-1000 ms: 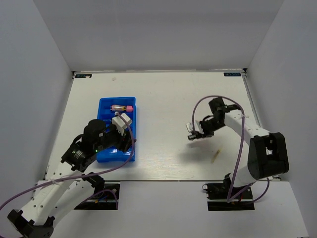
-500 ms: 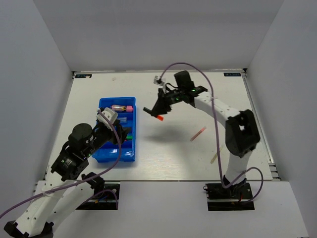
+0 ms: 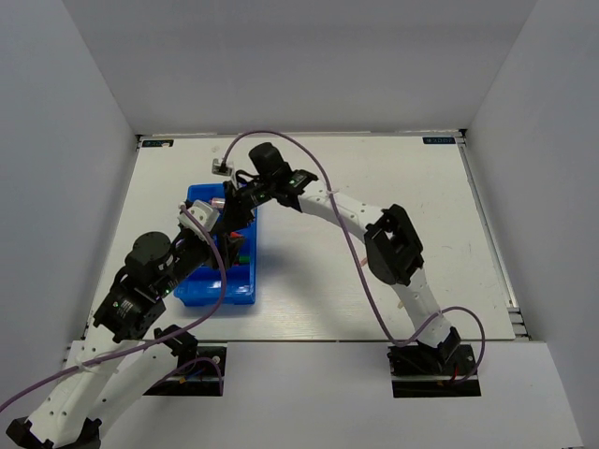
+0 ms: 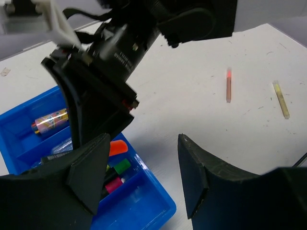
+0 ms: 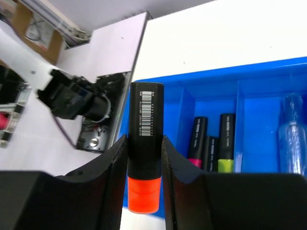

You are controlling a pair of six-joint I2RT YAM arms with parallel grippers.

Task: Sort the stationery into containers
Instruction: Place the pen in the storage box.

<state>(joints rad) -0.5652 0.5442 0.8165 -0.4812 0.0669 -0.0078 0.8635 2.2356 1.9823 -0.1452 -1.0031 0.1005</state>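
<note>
While the left gripper hovers wide open and empty at the blue tray, the right gripper pinches an orange-ended highlighter above it. Placing seems underway: next, lower it beside the stored highlighters and release.

The left gripper is gaping above the blue tray; the right gripper is hanging over it with an orange highlighter. A pink stick and a beige stick are lying mid-counter.
</note>
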